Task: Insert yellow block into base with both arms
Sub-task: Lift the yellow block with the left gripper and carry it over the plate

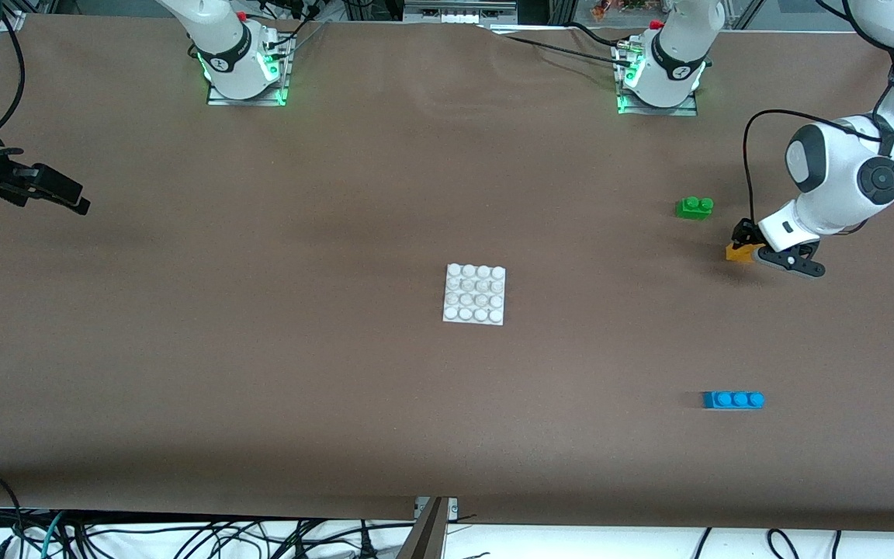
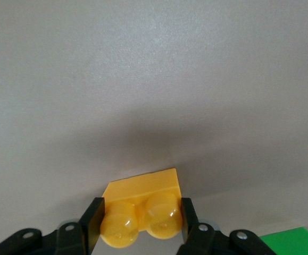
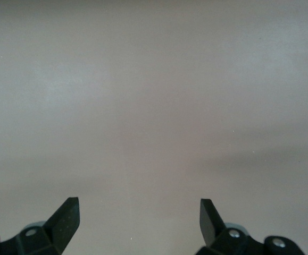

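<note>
The yellow block [image 1: 739, 252] lies on the table toward the left arm's end, with my left gripper [image 1: 750, 247] closing on it. In the left wrist view the two black fingers [image 2: 91, 220] are at both sides of the yellow block [image 2: 141, 204], its two studs facing the camera. The white studded base [image 1: 475, 293] sits at the table's middle, far from the block. My right gripper [image 1: 67, 198] waits at the right arm's end of the table. It stands open [image 3: 139, 218] over bare table with nothing between its fingers.
A green two-stud brick [image 1: 694, 206] lies close to the yellow block, farther from the front camera; its corner [image 2: 292, 241] shows in the left wrist view. A blue three-stud brick [image 1: 733, 400] lies nearer the front camera. The table's front edge runs along the bottom.
</note>
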Tool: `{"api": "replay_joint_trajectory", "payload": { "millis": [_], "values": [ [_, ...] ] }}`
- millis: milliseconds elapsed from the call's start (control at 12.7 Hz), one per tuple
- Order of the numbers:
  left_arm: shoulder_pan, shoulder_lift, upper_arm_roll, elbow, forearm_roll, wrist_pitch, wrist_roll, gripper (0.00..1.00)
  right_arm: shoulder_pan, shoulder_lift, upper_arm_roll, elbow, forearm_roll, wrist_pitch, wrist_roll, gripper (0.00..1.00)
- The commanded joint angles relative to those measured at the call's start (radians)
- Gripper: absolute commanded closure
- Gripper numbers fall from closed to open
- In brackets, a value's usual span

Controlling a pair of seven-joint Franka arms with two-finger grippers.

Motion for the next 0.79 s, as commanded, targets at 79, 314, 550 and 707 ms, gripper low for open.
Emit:
{"api": "replay_joint_trajectory", "payload": {
  "millis": [79, 314, 550, 707],
  "values": [
    [0.015, -0.042, -0.019, -0.003, 0.024, -0.037, 0.003, 0.51, -0.005, -0.011, 0.004, -0.012, -0.013, 0.005, -0.018, 0.0],
    [0.014, -0.113, -0.066, 0.081, 0.012, -0.195, -0.004, 0.51, -0.005, -0.011, 0.004, -0.012, -0.013, 0.005, -0.018, 0.0],
    [0.011, -0.115, -0.154, 0.309, 0.009, -0.495, -0.056, 0.51, -0.005, -0.011, 0.004, -0.012, -0.013, 0.005, -0.026, 0.0],
    [0.008, -0.109, -0.249, 0.437, 0.009, -0.637, -0.13, 0.51, -0.005, -0.011, 0.004, -0.012, -0.013, 0.005, -0.026, 0.0]
  ]
}}
